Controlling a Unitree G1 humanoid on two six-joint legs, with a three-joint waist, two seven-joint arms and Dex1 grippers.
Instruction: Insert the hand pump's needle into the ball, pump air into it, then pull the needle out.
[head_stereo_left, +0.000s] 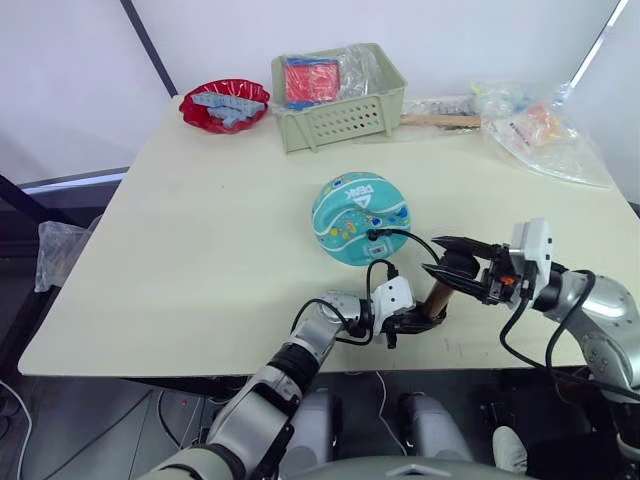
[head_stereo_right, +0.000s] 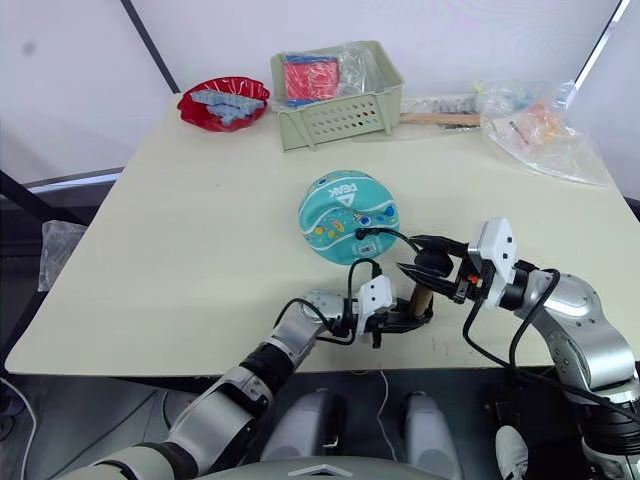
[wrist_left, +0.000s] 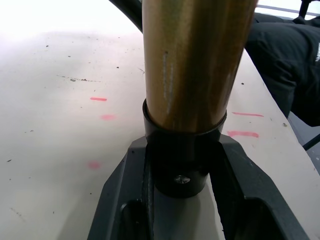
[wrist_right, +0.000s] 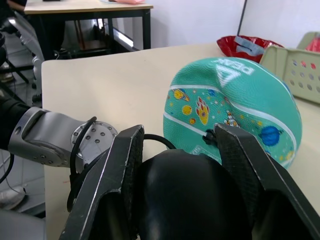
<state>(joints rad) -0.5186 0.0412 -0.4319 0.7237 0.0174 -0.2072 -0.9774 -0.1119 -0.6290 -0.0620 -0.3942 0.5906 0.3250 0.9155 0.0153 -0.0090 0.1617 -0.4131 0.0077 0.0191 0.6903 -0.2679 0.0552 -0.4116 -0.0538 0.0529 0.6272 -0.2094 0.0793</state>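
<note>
Beige table (head_stereo_left: 200, 250) with pink marks, white walls, left gripper (head_stereo_left: 410, 322) and right gripper (head_stereo_left: 452, 268) jaws clamped on hand pump (head_stereo_left: 437, 297)

The ball (wrist_right: 232, 107) — white triangle logo with the word "PEAK".

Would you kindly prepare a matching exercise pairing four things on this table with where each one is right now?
Things:
1. ball
2. hand pump
3. red bowl
4. green basket

Places:
A. held at its base by the left gripper
B. far left corner of the table
C. middle of the table, hose plugged into it
D. far edge, beside the bowl

Pairs: 1-C, 2-A, 3-B, 4-D
</note>
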